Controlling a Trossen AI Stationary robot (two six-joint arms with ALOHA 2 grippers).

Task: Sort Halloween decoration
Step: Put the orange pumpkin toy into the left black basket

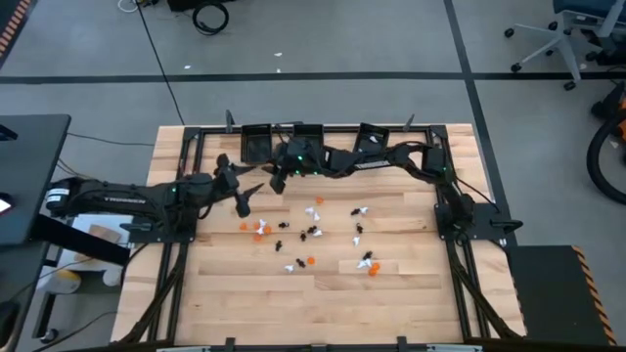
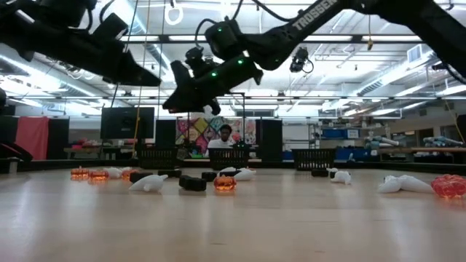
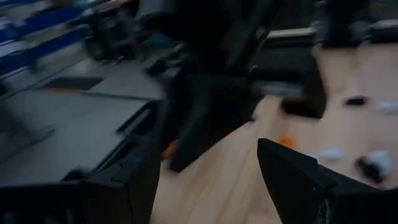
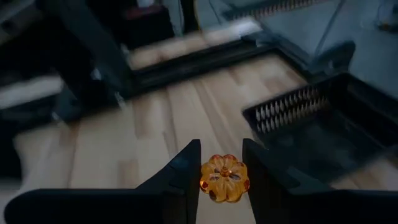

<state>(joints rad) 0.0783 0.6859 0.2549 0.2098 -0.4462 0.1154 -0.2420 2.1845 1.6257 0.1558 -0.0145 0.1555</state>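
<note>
Orange pumpkin trinket (image 4: 224,178): you see it pinched between the right gripper (image 4: 222,177) fingers, raised beside a black slotted bin (image 4: 311,121) near the table's (image 1: 411,284) far edge. "TROSSEN" reads on that arm. Left gripper (image 1: 242,198) hovers, fingers spread and holding nothing, near the remaining Halloween decoration (image 1: 313,233) scattered mid-table.

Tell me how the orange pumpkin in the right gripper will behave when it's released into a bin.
The pumpkin looks glossy and hard, so it may slip between the right gripper fingers. Its round, lobed shape suggests it could roll or bounce on landing. Being tiny, it is probably very light.
</note>
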